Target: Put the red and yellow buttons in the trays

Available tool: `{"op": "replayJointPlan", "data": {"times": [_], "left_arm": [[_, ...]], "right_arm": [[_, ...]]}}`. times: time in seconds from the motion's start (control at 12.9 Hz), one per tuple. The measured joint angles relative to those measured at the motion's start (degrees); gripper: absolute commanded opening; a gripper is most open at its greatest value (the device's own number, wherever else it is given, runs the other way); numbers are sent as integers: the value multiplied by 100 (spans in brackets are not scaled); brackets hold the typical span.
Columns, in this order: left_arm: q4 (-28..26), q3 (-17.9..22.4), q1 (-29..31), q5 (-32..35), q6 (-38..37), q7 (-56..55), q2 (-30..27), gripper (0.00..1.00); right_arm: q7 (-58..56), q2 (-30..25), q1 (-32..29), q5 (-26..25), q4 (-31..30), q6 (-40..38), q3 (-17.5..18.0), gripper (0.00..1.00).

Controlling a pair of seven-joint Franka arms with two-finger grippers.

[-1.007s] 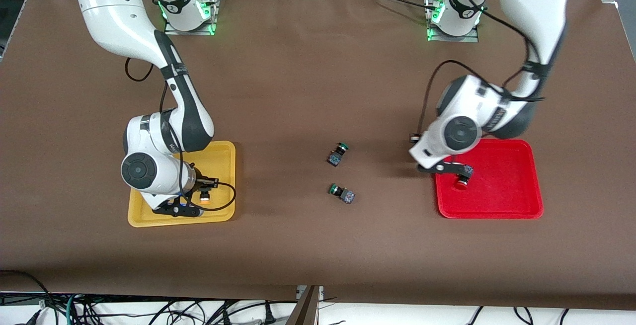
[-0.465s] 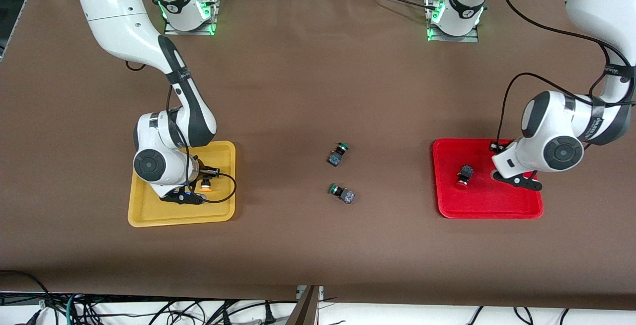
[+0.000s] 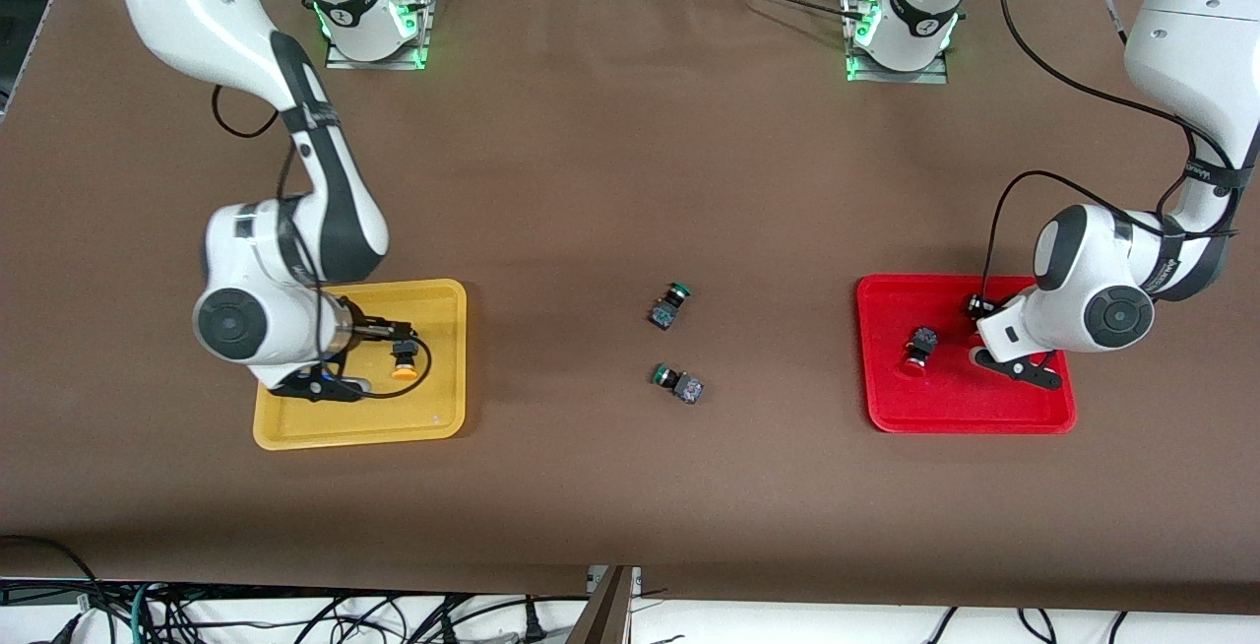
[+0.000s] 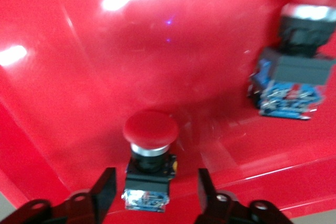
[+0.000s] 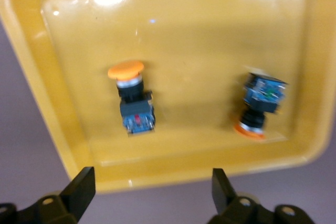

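The red tray (image 3: pixel 945 400) lies at the left arm's end of the table. One red button (image 3: pixel 918 347) lies in it. My left gripper (image 3: pixel 1024 368) is low over the tray and open. In the left wrist view (image 4: pixel 156 187) a second red button (image 4: pixel 150 129) stands between its fingers, with a gap on each side. The other red button (image 4: pixel 291 77) lies farther off. The yellow tray (image 3: pixel 438 314) lies at the right arm's end. My right gripper (image 3: pixel 320 390) hangs open over it. The right wrist view shows two yellow buttons (image 5: pixel 128 85) (image 5: pixel 260 103) on the tray (image 5: pixel 199 40), with the open gripper (image 5: pixel 151 187) by its rim.
Two green-capped switches (image 3: pixel 669 304) (image 3: pixel 677 383) lie on the brown table between the trays. Both arm bases stand along the table's edge farthest from the front camera. A black cable loops from the right wrist over the yellow tray.
My left gripper has moved across the red tray, away from the table's middle, leaving one red button uncovered. My right gripper has drifted toward the right arm's end of the yellow tray.
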Motion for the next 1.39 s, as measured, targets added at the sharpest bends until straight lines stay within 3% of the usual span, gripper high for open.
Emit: {"op": "replayJointPlan", "data": {"times": [0.23, 0.39, 0.7, 0.85, 0.93, 1.08, 1.24, 1.32, 1.39], "left_arm": [[179, -404, 6, 0, -188, -14, -358, 100], [458, -756, 0, -34, -978, -244, -882, 100], [2022, -1526, 0, -173, -3452, -604, -1527, 100], [2612, -1626, -125, -202, -4009, -684, -1714, 100], [2706, -1299, -383, -445, -4063, -708, -1892, 100], [2657, 134, -1326, -1435, -3913, -760, -2325, 100], [2186, 1576, -2219, -2074, -3169, -763, -2822, 100], [1790, 1951, -2432, -2169, -2844, -761, -3117, 100], [1395, 2080, -2494, -2181, -2657, -762, -3393, 100]], "right_arm": [[-881, -246, -13, -2, 538, -1207, -421, 100], [-1548, -505, -36, -3, 636, -1728, -792, 100], [-1800, -1298, -76, -3, 729, -2870, -1158, 100], [-1798, -1639, -65, -100, 876, -3235, -1106, 100], [-1798, -1818, -84, -213, 900, -3265, -954, 100], [-1790, -2200, -432, -631, 880, -3298, -188, 100], [-1784, -2597, -1020, -887, 834, -3281, 624, 100], [-1785, -2833, -1171, -895, 741, -3252, 756, 100], [-1787, -3094, -1255, -895, 570, -3219, 798, 100]]}}
